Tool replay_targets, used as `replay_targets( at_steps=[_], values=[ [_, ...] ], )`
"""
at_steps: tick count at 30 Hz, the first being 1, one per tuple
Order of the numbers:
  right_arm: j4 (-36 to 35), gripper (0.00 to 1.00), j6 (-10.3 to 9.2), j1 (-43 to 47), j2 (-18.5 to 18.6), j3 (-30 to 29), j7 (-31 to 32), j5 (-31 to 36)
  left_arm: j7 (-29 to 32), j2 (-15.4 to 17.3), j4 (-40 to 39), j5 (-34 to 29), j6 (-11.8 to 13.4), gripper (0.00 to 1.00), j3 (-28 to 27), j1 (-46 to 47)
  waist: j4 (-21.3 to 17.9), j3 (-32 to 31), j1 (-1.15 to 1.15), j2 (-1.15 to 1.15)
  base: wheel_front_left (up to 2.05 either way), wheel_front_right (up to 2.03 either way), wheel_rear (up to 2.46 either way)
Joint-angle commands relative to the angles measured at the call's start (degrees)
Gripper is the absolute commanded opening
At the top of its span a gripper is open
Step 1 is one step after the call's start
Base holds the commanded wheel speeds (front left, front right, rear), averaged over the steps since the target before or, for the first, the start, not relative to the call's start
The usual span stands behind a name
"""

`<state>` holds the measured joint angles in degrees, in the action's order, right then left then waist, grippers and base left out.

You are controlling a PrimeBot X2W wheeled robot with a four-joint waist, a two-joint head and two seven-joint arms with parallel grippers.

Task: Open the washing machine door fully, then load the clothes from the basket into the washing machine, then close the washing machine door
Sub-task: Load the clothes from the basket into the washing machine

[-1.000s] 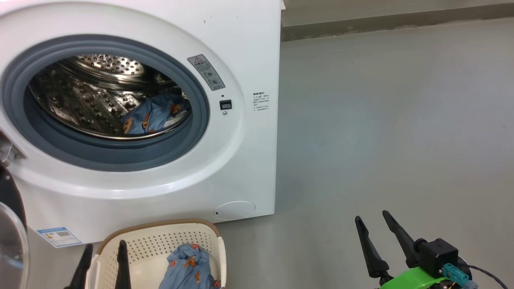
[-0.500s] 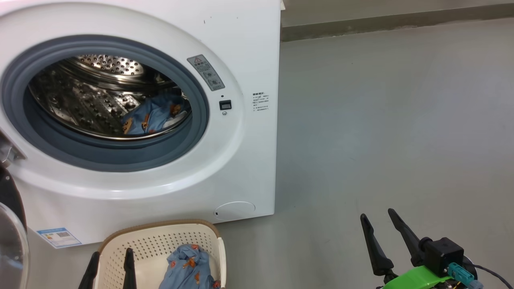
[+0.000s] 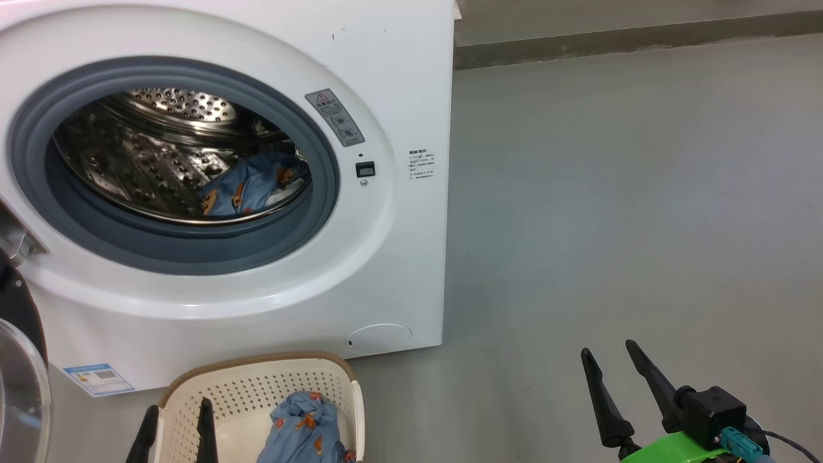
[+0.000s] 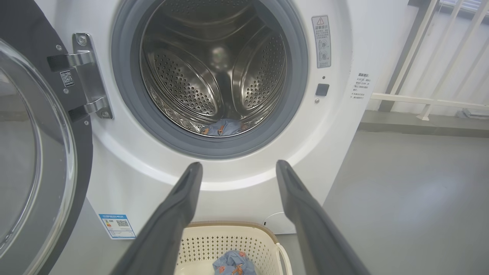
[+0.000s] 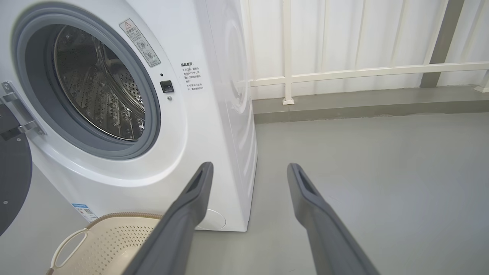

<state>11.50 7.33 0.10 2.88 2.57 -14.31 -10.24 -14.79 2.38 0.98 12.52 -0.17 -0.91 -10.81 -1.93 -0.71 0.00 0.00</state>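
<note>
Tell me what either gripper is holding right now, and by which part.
Nothing is held. The left gripper stands open by the basket, the right gripper open over the floor.

Washer (image 3: 411,77) front: grey warning sticker (image 4: 321,41) with a red triangle sign, right of the opening. Small black printed lines (image 4: 360,85) near the right edge, too small to read. Blue label (image 4: 116,225) with QR code, lower left corner. Door (image 4: 23,23): QR sticker (image 4: 67,78) beside the hinge.

Bright, even light — sharp; wrist views bowed
</note>
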Motion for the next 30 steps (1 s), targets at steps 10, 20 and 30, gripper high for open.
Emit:
replay_targets(
  at_steps=[10, 20, 30],
  values=[
    [-1.73, 1.00, 0.16, -0.59, -0.01, 0.85, -0.69, -0.09, -0.21, 0.50, -0.81, 0.92, 0.01, 1.00, -1.97, 1.07, 0.24, 0.41, 0.00, 0.00, 0.00, 0.00, 0.00],
    [-2.70, 1.00, 0.16, -1.39, -0.01, 0.85, -0.69, -0.42, -0.21, 0.50, 1.58, 2.76, -0.46, 1.00, -1.54, 2.83, -0.52, 4.92, 0.00, 0.00, 0.00, 0.00, 0.00],
    [-2.80, 1.00, 0.16, -3.65, -0.01, 0.95, -0.69, -0.70, -0.21, 0.50, 7.92, 4.48, -3.25, 1.00, -1.51, 7.91, -1.33, 13.12, 0.00, 0.00, 0.00, 0.00, 0.00]
  ],
)
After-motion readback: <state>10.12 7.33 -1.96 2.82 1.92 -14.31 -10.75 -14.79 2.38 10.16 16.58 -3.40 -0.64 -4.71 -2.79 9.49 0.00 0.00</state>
